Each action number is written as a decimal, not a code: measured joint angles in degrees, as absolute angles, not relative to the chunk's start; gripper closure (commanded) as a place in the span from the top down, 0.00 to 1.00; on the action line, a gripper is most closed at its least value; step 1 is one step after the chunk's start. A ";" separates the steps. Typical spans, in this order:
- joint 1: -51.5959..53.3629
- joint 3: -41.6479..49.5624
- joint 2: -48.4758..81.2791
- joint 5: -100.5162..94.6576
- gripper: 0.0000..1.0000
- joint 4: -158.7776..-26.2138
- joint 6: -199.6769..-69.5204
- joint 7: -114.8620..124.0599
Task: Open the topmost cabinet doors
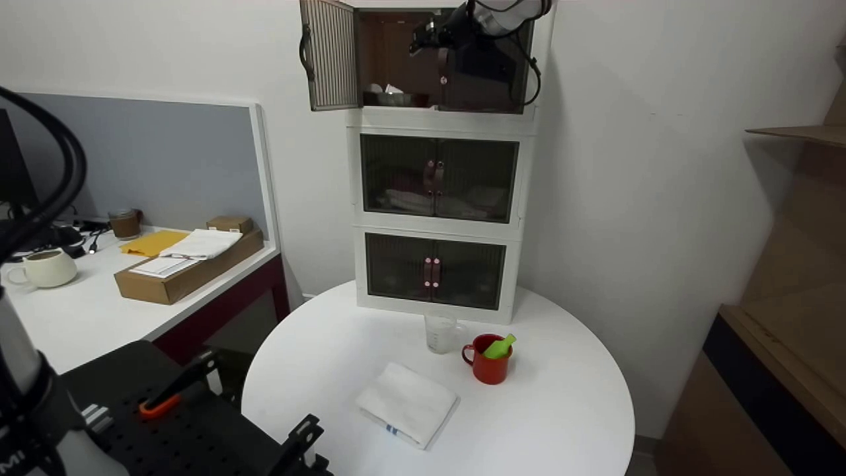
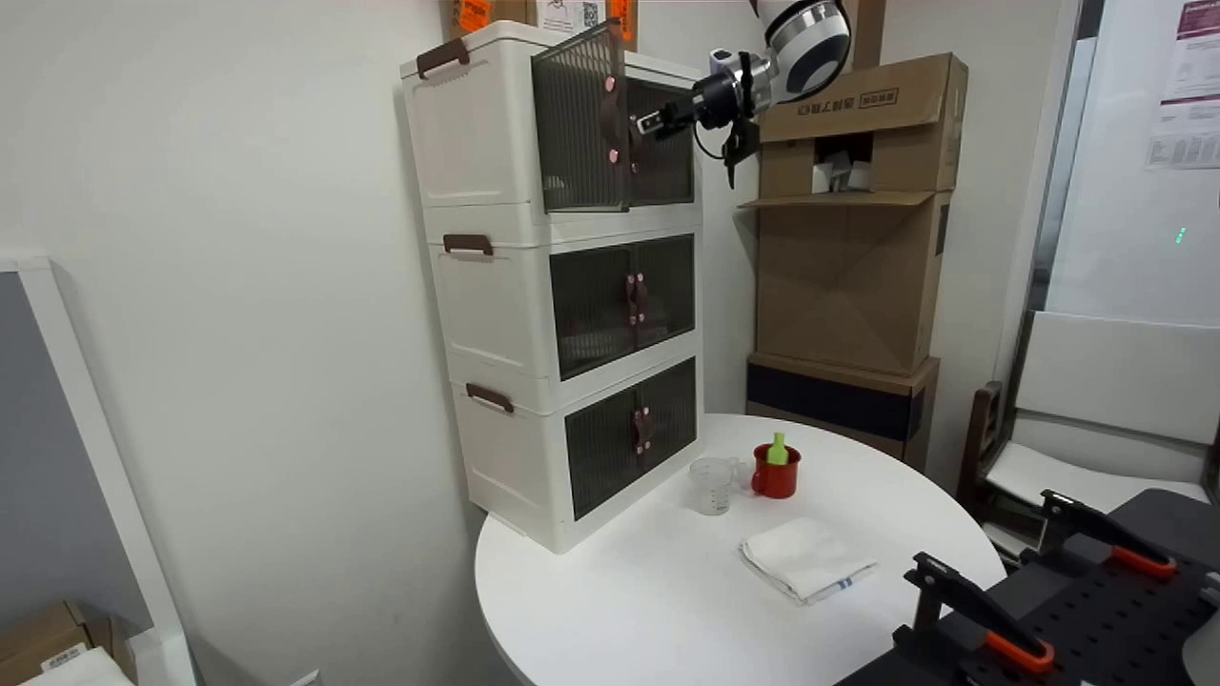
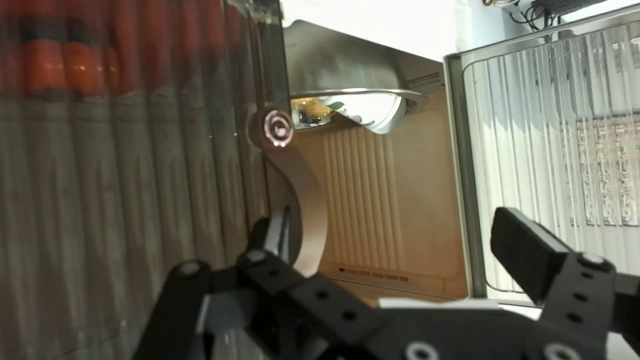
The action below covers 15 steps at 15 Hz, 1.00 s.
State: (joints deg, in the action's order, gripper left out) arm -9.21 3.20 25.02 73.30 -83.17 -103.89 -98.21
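Note:
In the topmost cabinet, a ribbed door with a dark handle stands swung open (image 1: 334, 59), also seen in the exterior view (image 2: 579, 124) and wrist view (image 3: 550, 150). The other ribbed door (image 1: 489, 82) looks shut; it fills the left of the wrist view (image 3: 125, 200). Its curved brown handle (image 3: 311, 200) shows there. My gripper (image 3: 400, 240) is open, fingers wide apart. One finger overlaps the gap between handle and door panel; I cannot tell whether it touches. In both exterior views the gripper (image 1: 420, 41) (image 2: 652, 124) is in front of the top cabinet.
A metal bowl (image 3: 345, 65) with items sits inside the top cabinet. Middle (image 1: 439, 177) and bottom (image 1: 435, 271) cabinets have shut doors. A red mug (image 1: 490, 360), clear measuring cup (image 1: 439, 334) and folded cloth (image 1: 408, 403) are on the round table (image 1: 562, 410). Cardboard boxes (image 2: 848, 276) stand beyond.

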 measured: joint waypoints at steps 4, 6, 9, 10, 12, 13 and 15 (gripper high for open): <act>-9.20 2.94 25.63 73.28 0.74 -82.46 -103.89 -98.21; -9.25 2.93 25.74 73.18 0.59 -82.28 -104.32 -98.21; -9.29 2.89 25.95 73.06 0.37 -82.05 -104.54 -98.21; -9.27 2.88 26.02 73.05 0.28 -82.02 -104.81 -98.21; -9.36 2.88 26.31 73.06 0.14 -81.69 -105.51 -98.21; -9.41 2.89 26.41 73.05 0.08 -81.58 -105.79 -98.21; -9.64 2.99 26.50 73.05 0.00 -81.57 -106.04 -98.21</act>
